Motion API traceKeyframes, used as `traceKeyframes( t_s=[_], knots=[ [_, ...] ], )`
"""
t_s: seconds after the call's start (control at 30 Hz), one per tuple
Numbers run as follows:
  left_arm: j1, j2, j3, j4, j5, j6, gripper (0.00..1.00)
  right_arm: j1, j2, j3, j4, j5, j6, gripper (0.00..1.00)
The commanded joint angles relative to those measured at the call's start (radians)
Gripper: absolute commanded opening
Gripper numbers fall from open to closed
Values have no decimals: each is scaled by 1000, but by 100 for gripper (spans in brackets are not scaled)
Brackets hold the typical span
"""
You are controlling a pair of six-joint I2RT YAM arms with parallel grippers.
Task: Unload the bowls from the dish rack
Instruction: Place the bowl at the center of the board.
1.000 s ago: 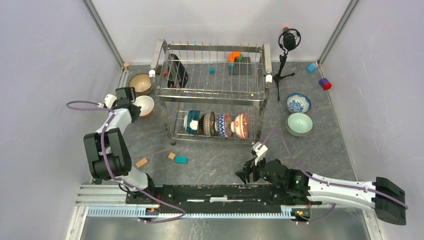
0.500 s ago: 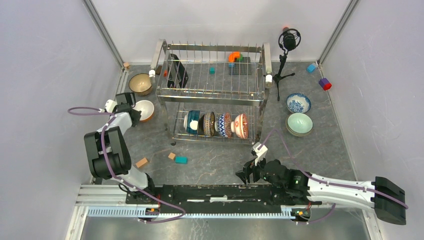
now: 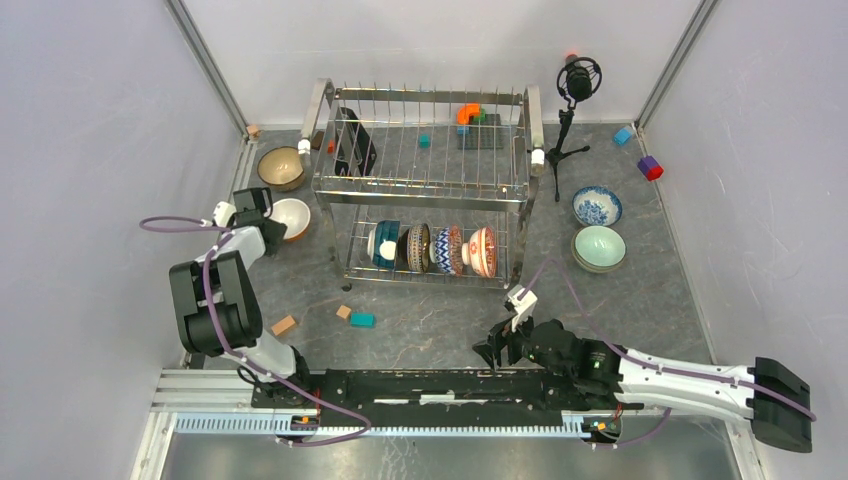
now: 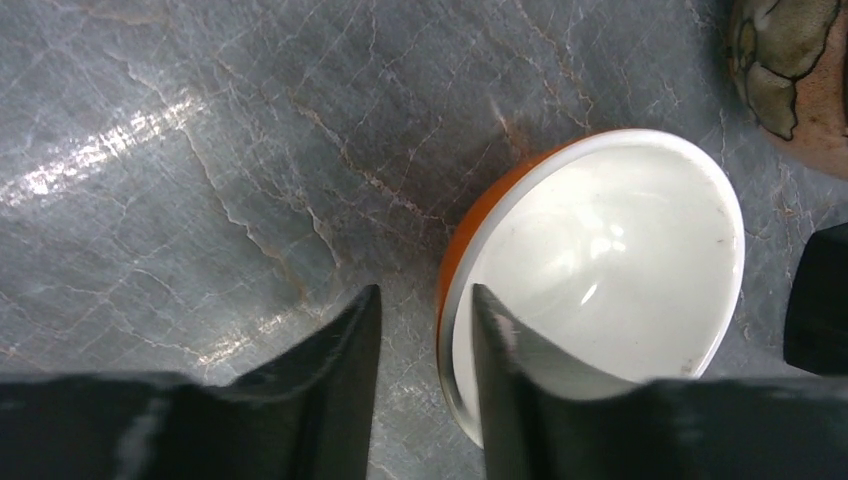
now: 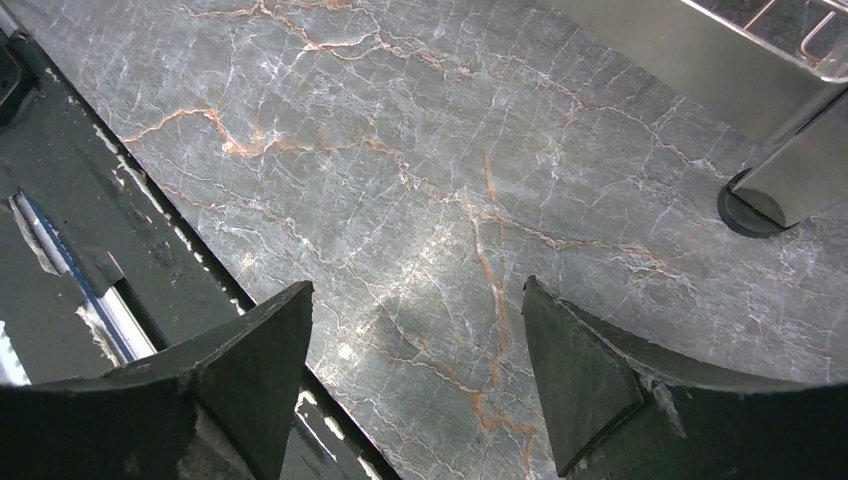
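Note:
The dish rack (image 3: pixel 425 185) stands mid-table, with several bowls on edge in its lower tier, from a dark teal one (image 3: pixel 385 245) to a red-and-white one (image 3: pixel 482 251). An orange bowl (image 3: pixel 291 217) with a white inside (image 4: pixel 600 260) sits upright on the table left of the rack. My left gripper (image 3: pixel 268 216) (image 4: pixel 425 295) straddles its near rim, open, one finger inside and one outside, with a gap at the rim. A brown-gold bowl (image 3: pixel 281 167) (image 4: pixel 790 70) sits just behind. My right gripper (image 3: pixel 497 348) (image 5: pixel 418 290) hovers open and empty over bare table near the front rail.
Right of the rack sit a blue-and-white bowl (image 3: pixel 597 206) and a pale green bowl (image 3: pixel 599 247). A black microphone stand (image 3: pixel 572 100) rises at the rack's back right. Small blocks (image 3: pixel 362 320) lie in front of the rack; a rack foot (image 5: pixel 750 205) shows beyond my right gripper.
My left gripper has shifted a little toward the near side with the orange bowl, and its jaws have parted from the rim. The right arm has not moved.

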Motion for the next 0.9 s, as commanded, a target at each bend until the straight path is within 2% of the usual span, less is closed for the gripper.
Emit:
traceKeyframes(
  t_s=[0.0, 0.1, 0.2, 0.4, 0.53, 0.67, 0.73, 0.87],
  knots=[
    [6, -51, -18, 25, 21, -15, 51, 4, -36, 15, -18, 23, 2, 82],
    [5, -83, -23, 6, 34, -22, 67, 4, -60, 15, -33, 25, 6, 82],
    [1, -170, -11, -97, -1, -56, 75, 5, -82, 17, -48, 25, 6, 84],
    [-56, -535, -58, -219, -105, -45, 100, 5, -104, 32, -153, 154, 55, 96],
    [-96, -774, -80, -337, -102, -14, 100, 5, -156, 39, -195, 248, 58, 96],
    [-246, -980, -114, -511, -179, -37, 100, 4, -215, 69, -231, 312, 4, 96],
    [-325, -1042, -114, -609, -213, -63, 100, 4, -222, 91, -246, 325, -24, 95],
    [-347, -1110, -94, -769, -160, -78, 100, 3, -197, 113, -243, 318, -52, 95]
  ],
)
